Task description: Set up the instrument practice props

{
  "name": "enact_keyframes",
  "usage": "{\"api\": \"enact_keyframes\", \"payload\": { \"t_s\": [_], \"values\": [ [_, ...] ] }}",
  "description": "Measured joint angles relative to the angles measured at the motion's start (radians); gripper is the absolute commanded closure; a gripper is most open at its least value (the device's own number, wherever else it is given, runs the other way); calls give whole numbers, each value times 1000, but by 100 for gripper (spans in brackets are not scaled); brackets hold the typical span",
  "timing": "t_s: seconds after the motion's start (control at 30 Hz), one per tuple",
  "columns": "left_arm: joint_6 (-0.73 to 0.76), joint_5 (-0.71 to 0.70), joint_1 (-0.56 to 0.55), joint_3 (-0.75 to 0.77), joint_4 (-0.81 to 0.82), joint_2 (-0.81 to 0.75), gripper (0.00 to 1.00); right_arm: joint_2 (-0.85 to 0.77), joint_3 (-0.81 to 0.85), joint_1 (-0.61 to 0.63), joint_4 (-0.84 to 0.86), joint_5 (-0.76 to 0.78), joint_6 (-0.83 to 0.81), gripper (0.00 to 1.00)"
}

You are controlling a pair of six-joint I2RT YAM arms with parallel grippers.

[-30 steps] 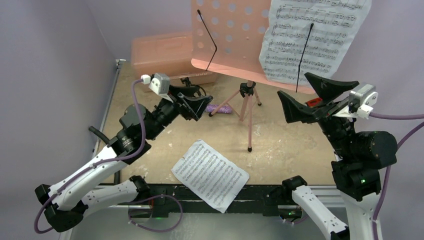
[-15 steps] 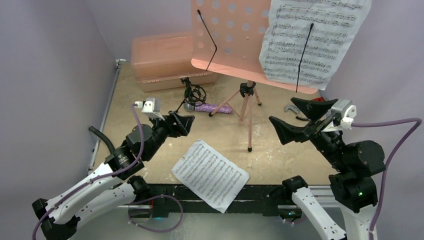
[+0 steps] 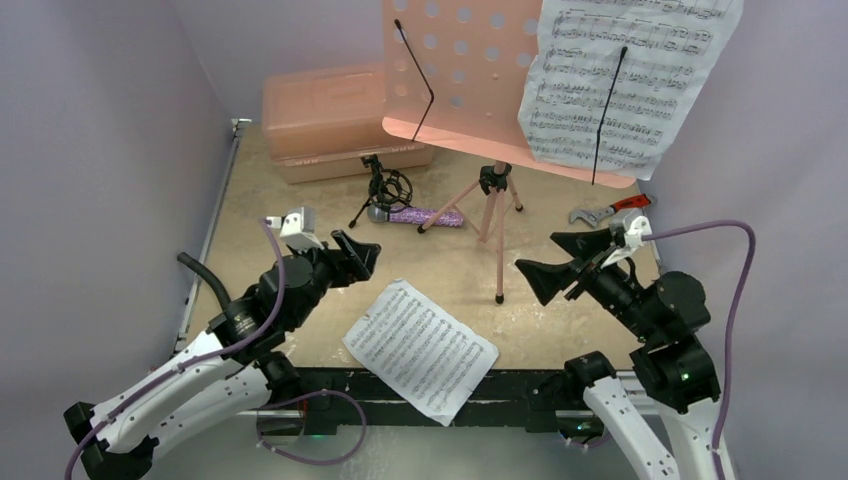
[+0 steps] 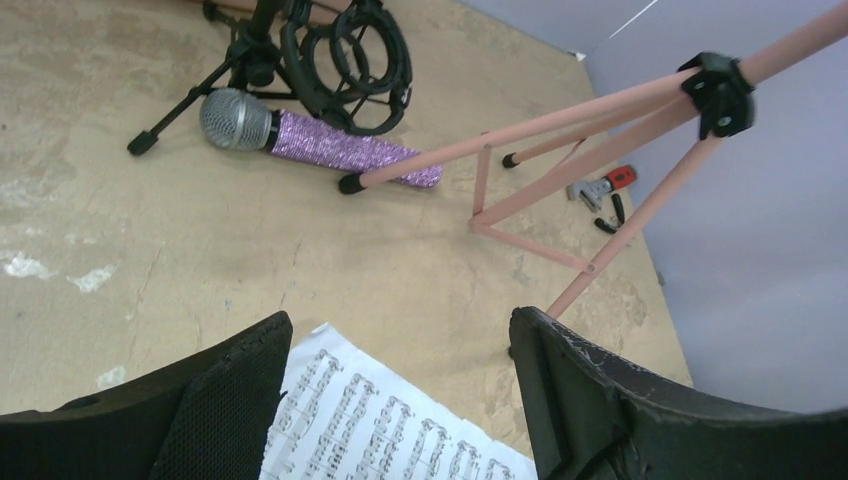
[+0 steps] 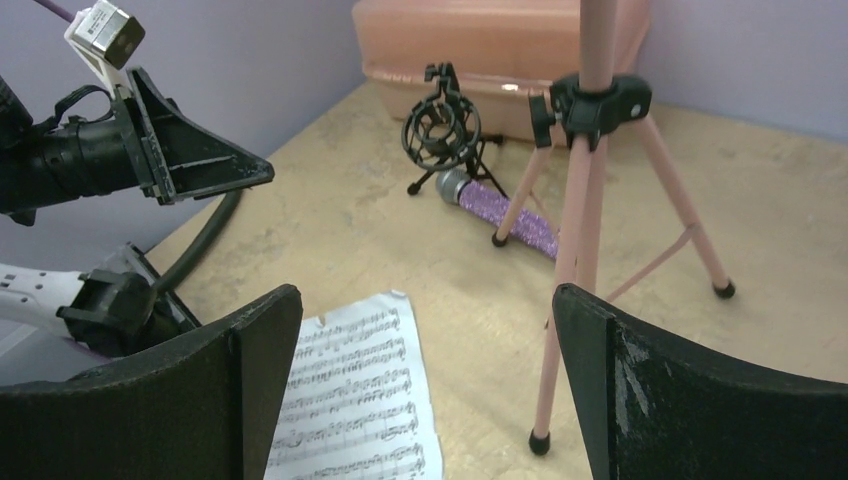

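The pink perforated music stand stands on its tripod legs at the back, with one sheet-music page on its right half. A second page lies flat at the near edge. The purple glitter microphone lies on the table beside the small black mic stand. My left gripper is open and empty, low, just left of the loose page. My right gripper is open and empty, right of the tripod and facing the loose page.
A salmon-pink lidded case sits at the back left behind the mic stand. A red-handled wrench lies at the right behind my right gripper. A black hose curves by the left arm. Purple walls close both sides.
Both arms have lowered and drawn back toward the near edge. The left gripper left the mic stand area; the right gripper dropped down and left from under the stand's shelf.
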Motion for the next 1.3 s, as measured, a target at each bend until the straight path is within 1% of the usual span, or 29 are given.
{"api": "enact_keyframes", "payload": {
  "t_s": [0.23,0.43,0.6,0.73,0.9,1.03,1.17,1.3],
  "values": [
    [-132,8,0,-29,-80,69,22,-4,-119,0,1,9,63,2],
    [-286,8,0,-74,-165,153,21,43,-192,0,11,-2,73,2],
    [-409,19,0,-109,-229,203,20,124,-224,0,14,1,75,2],
    [-528,42,0,-150,-307,229,19,219,-225,0,11,28,82,2],
    [-731,89,0,-225,-413,211,20,304,-225,0,-6,35,85,2],
    [-869,123,0,-306,-449,134,23,307,-225,0,-11,35,85,2],
    [-944,148,0,-356,-399,57,25,271,-225,0,-5,34,87,2],
    [-967,163,1,-385,-319,51,26,253,-225,0,-5,35,88,2]
  ]
}}
